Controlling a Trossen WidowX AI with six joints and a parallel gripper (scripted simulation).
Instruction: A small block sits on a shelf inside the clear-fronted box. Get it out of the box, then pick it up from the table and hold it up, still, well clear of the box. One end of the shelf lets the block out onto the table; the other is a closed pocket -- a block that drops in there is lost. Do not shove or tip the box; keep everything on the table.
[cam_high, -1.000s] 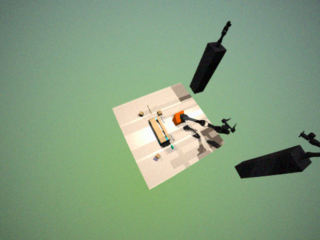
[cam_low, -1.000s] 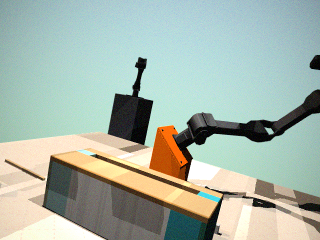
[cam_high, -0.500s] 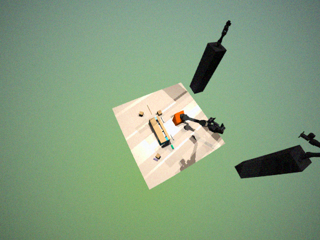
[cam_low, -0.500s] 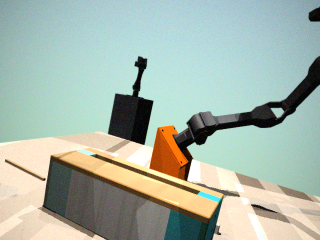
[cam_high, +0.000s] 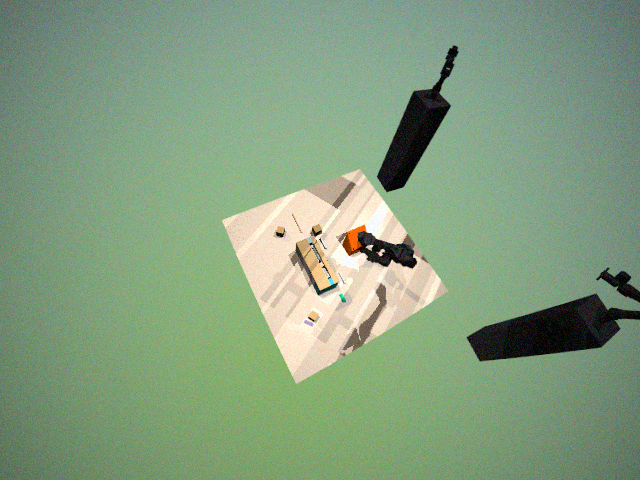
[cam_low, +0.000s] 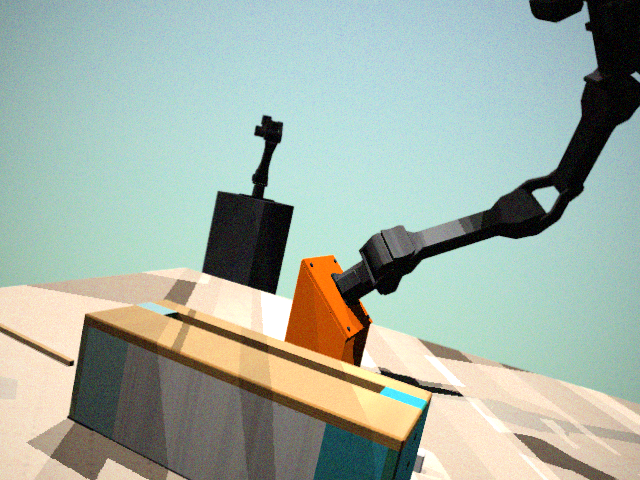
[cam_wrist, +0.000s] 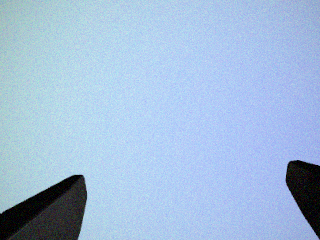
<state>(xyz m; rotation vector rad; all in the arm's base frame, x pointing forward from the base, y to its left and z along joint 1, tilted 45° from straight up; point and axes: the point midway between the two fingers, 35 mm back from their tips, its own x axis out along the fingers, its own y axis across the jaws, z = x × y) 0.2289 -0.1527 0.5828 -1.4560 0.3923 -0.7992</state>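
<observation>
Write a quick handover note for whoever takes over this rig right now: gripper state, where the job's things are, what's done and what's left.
Gripper: open, empty, wrist view shows only blank background between the fingers.
Arm: raised from its orange base, away from the box.
Box: upright on the table, beside the base; top slot visible.
Block: not visible inside from these views; a small teal piece lies on the table off one end of the box, unclear if that is it.
Done: nothing grasped.
Left: confirm the block, pick it up, hold clear.

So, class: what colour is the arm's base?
Orange base, shown best in the exterior view.
</observation>
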